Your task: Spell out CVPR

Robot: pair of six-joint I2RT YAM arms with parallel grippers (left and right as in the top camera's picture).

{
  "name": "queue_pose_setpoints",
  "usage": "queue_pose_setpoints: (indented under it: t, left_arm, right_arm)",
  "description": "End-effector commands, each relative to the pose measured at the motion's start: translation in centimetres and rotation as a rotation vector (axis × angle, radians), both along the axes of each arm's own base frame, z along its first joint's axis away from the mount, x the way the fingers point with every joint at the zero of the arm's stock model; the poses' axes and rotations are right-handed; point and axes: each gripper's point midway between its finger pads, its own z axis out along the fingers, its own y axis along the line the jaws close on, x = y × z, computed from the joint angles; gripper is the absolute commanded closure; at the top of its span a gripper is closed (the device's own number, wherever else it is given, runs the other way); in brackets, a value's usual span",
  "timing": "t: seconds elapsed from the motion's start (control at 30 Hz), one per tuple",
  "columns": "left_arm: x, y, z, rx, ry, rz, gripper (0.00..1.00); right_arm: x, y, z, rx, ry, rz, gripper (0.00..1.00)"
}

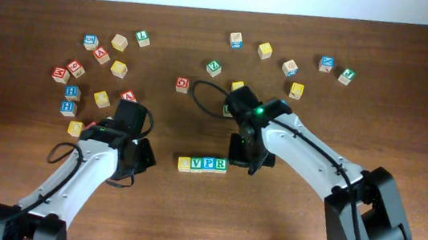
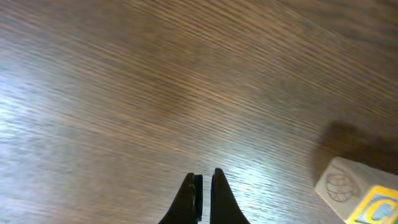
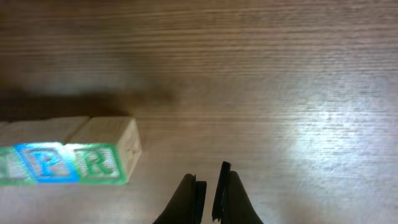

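Though nr blks point(image 1: 202, 164), jaws shut; empty

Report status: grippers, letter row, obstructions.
Left gripper shut, empty. Right gripper shut, empty. Block row reads C, V, P, R, both grippers clear of it. Loose blocks scattered apart from it.

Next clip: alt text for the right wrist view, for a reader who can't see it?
At left, a row of wooden letter blocks ends with a blue P block and a green R block. The right gripper, fingers nearly together and empty, hangs above the wooden table to their right.
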Motion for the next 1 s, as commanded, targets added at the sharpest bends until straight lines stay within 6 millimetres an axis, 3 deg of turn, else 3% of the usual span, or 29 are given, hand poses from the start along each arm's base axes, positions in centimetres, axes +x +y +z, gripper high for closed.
queue_pose_setpoints:
  t: [0.0, 0.13, 0.3, 0.47, 0.87, 0.97]
  left_arm:
    - [0.2, -2.1, 0.1, -0.068, -0.024, -0.052, 1.00]
    - [0.6, -4.6, 0.0, -0.094, -0.053, -0.128, 1.00]
    - [1.1, -6.9, -2.0, -0.128, -0.041, -0.164, 1.00]
    - [1.7, -9.3, -2.2, -0.187, -0.070, -0.217, 1.00]
    - [1.8, -9.2, -2.2, -0.177, -0.079, -0.218, 1.00]
    - [2.1, -8.4, -2.3, -0.130, -0.090, -0.207, 1.00]
  right_arm:
    - [-0.3, -0.5, -1.7, -0.004, -0.021, 0.010, 0.96]
    - [-0.1, 1.4, -2.2, 0.102, -0.027, 0.014, 0.96]
    - [-0.5, 3.0, -2.1, 0.150, -0.024, 0.039, 0.96]
    - [-0.8, 3.5, -2.2, 0.155, -0.030, 0.055, 0.96]
    - [-0.7, 4.8, -2.1, 0.216, -0.030, 0.067, 0.96]
    - [-0.7, 4.7, -2.1, 0.214, -0.035, 0.068, 0.96]
